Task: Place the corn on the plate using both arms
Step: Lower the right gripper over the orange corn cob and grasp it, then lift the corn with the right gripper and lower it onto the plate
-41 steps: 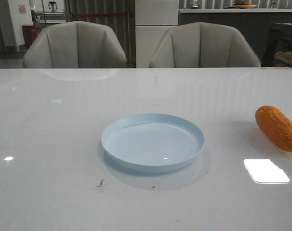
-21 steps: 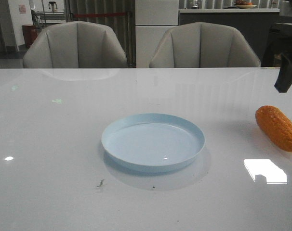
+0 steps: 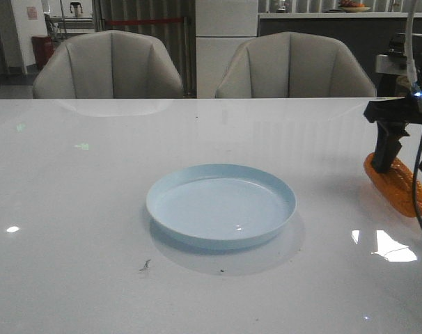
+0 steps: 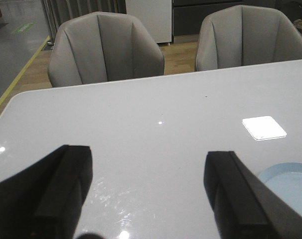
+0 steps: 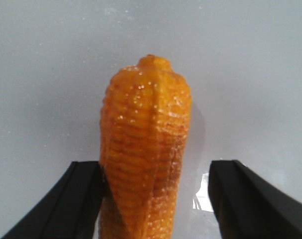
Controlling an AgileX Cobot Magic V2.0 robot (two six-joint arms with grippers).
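The orange corn (image 3: 400,186) lies on the white table at the far right, to the right of the pale blue plate (image 3: 221,209), which is empty at the table's middle. My right gripper (image 3: 406,161) is open and down over the corn, one finger on each side of it. In the right wrist view the corn (image 5: 143,149) sits between the fingers of that gripper (image 5: 153,169); one finger is against its side and the other stands apart. My left gripper (image 4: 148,159) is open and empty above bare table, with the plate's edge (image 4: 290,181) beside it. The left gripper is out of the front view.
Two grey chairs (image 3: 110,66) (image 3: 294,66) stand behind the table's far edge. A bright light reflection (image 3: 388,247) lies on the table near the corn. The right arm's cable (image 3: 421,174) hangs down at the right edge.
My right arm has come into the front view from the upper right and lowered its open gripper around the corn. The plate has not moved.
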